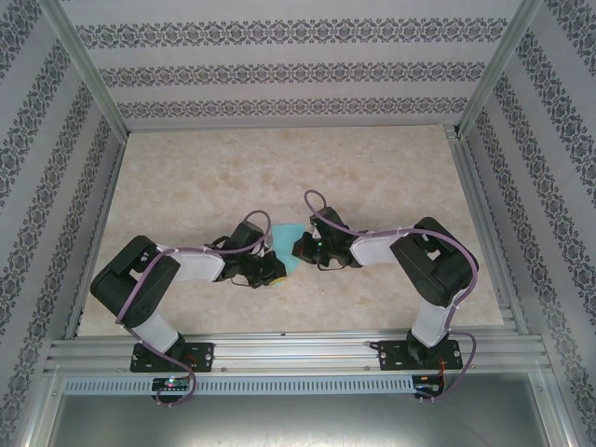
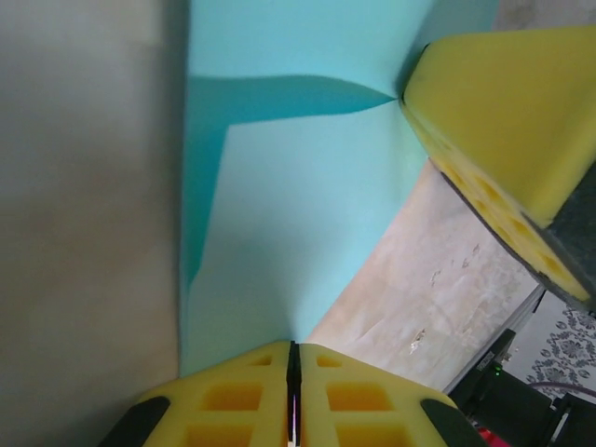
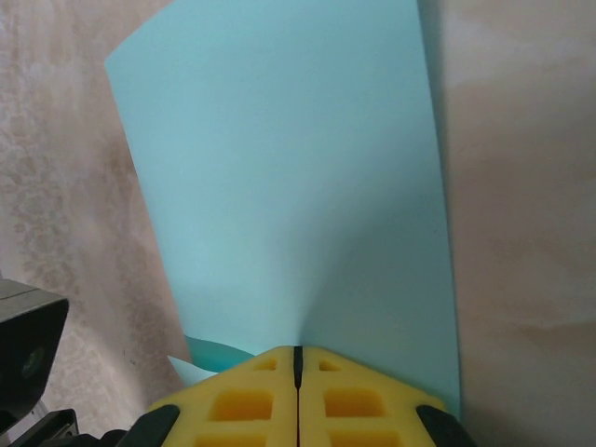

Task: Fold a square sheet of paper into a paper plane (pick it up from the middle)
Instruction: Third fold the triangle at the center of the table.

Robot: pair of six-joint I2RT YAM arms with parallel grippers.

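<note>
The turquoise square sheet of paper (image 1: 287, 244) lies on the table under my two grippers, bent, with a darker fold shadow across it (image 2: 279, 98). My left gripper (image 2: 293, 346) is slightly open over the sheet (image 2: 298, 223); it sits at the sheet's near-left side (image 1: 271, 267). My right gripper (image 3: 298, 351) is shut and rests on the sheet, and the sheet (image 3: 289, 177) spreads away from its yellow fingertips. From above, the right gripper (image 1: 300, 246) is at the sheet's right side. Its yellow fingers (image 2: 503, 112) press on the paper. The paper plane is not folded yet.
The beige marbled table (image 1: 279, 168) stretches behind and around the sheet. Metal frame posts (image 1: 88, 70) and patterned walls (image 1: 279, 74) enclose it on three sides. An aluminium rail (image 1: 298, 352) with both arm bases runs along the near edge.
</note>
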